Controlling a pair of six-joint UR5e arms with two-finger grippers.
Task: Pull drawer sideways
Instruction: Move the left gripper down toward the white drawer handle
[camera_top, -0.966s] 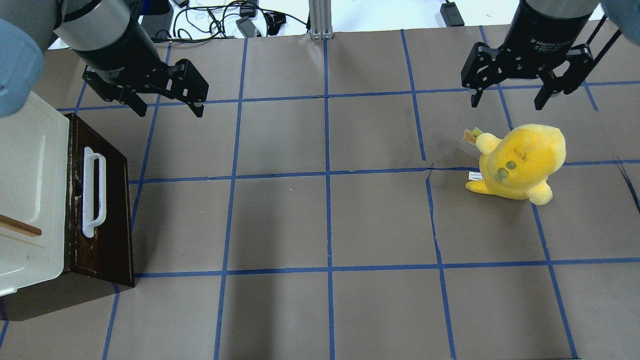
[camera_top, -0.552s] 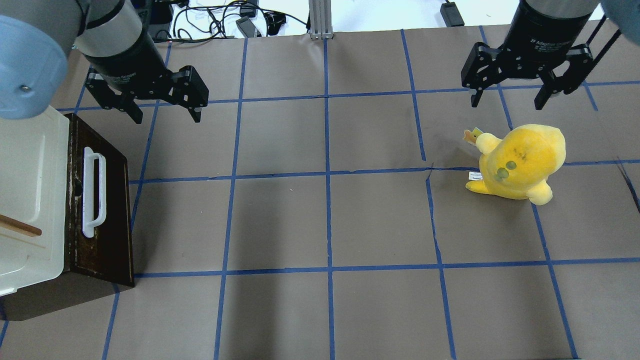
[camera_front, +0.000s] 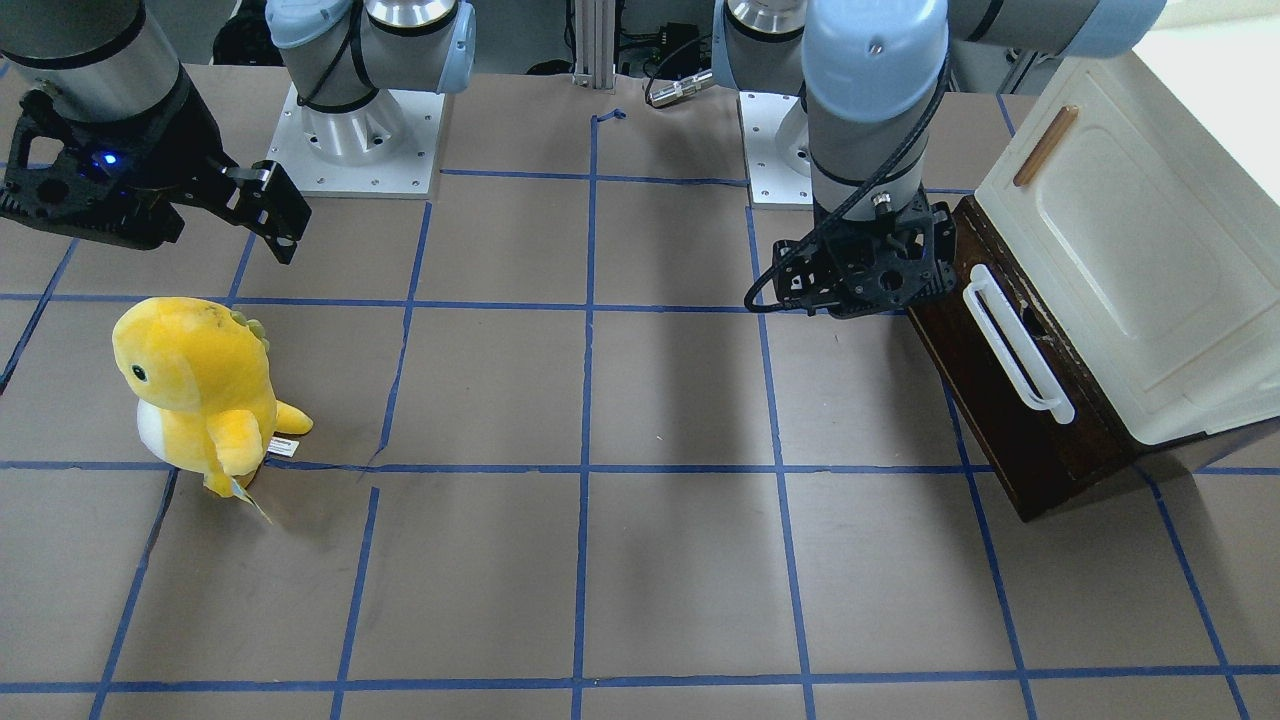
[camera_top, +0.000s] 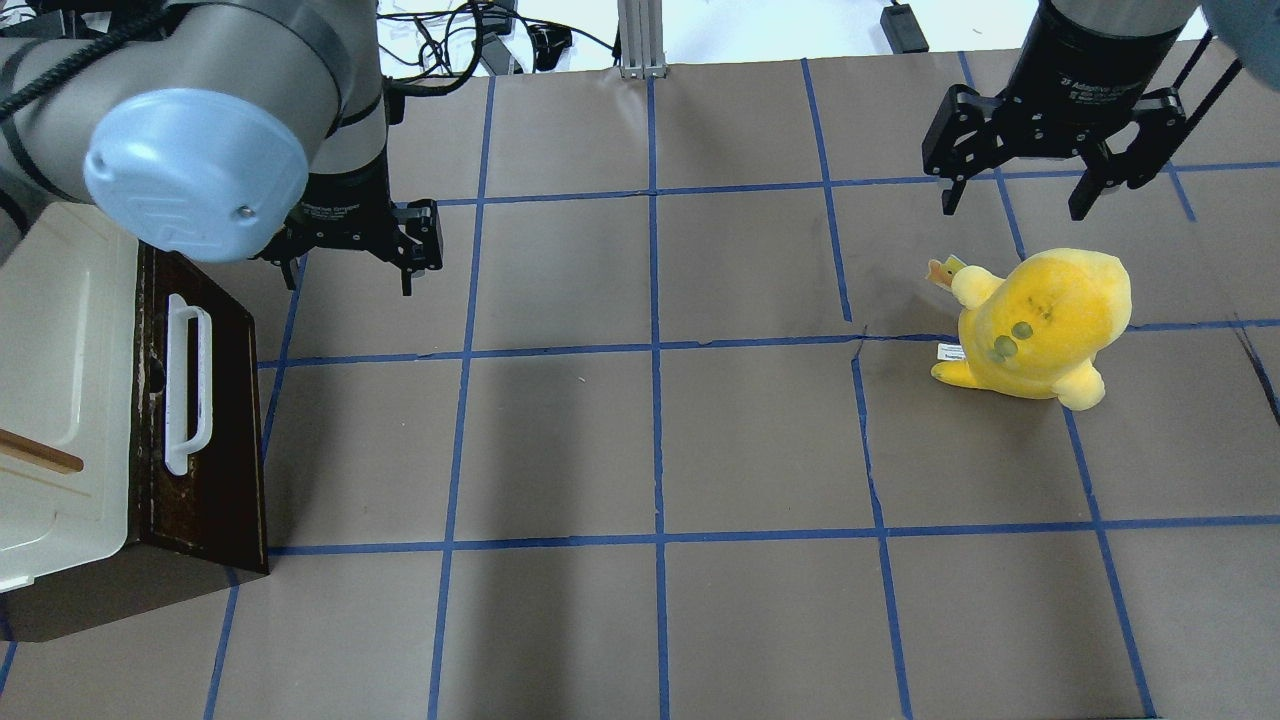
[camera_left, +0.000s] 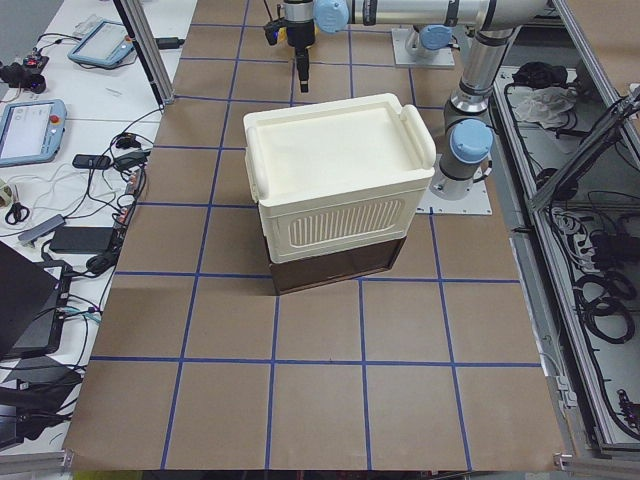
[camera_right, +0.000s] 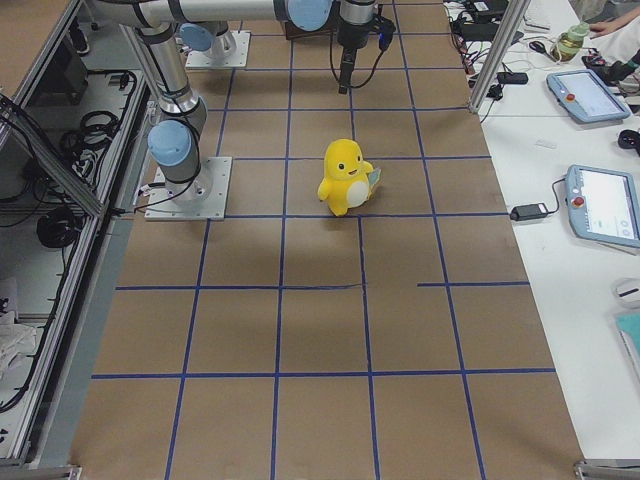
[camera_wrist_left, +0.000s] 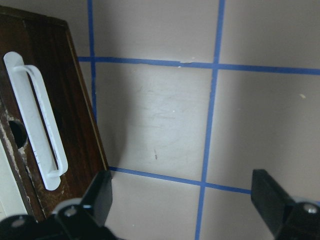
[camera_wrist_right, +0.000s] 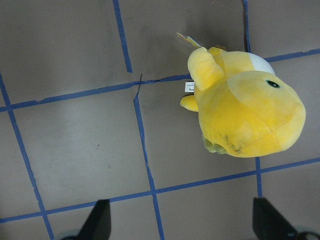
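Observation:
The drawer (camera_top: 205, 470) has a dark brown wooden front and a long white bar handle (camera_top: 187, 390). It sits under the cream-white cabinet (camera_top: 60, 380) at the overhead view's left edge, and none of its inside shows. My left gripper (camera_top: 350, 268) is open and empty. It hangs well above the table just off the upper end of the drawer front, clear of the handle. The left wrist view shows the handle (camera_wrist_left: 37, 125) left of its open fingers (camera_wrist_left: 100, 195). My right gripper (camera_top: 1015, 205) is open and empty above the yellow plush (camera_top: 1040, 320).
The yellow plush toy (camera_front: 190, 385) stands on the brown paper with blue tape lines, far from the drawer. The cabinet (camera_front: 1130, 260) has a small tan handle (camera_front: 1045, 145). My left arm's elbow (camera_top: 195, 170) overhangs the cabinet's corner.
My left arm has swung over the cabinet corner. Its gripper has turned, dropped lower and moved closer to the drawer's end, still open. The right arm has not moved.

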